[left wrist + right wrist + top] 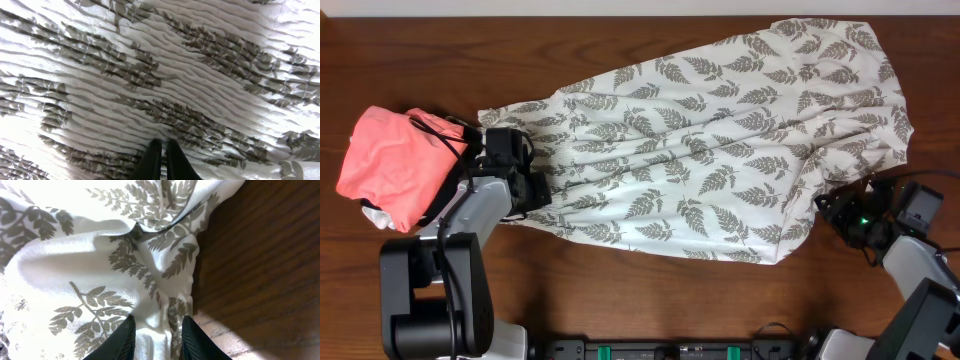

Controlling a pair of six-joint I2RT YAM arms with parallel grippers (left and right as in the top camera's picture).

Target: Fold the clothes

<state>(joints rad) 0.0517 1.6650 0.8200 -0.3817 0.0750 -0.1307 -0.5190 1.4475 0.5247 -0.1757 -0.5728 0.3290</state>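
The clothes (720, 150) are a white garment printed with grey fern leaves, spread across the table from left to upper right. At its narrow left end sits my left gripper (535, 187). In the left wrist view that gripper (161, 150) is shut, its tips pinched into the ribbed, gathered fabric (150, 75). My right gripper (833, 207) is at the garment's lower right edge. In the right wrist view the right gripper (157, 330) stands open astride a raised fold of the hem (165, 295), with cloth filling the gap between the jaws.
A salmon-pink folded garment (400, 160) lies at the far left, just behind the left arm. Bare brown table (620, 300) runs along the front edge and to the right of the hem (260, 255). Both arm bases stand at the front corners.
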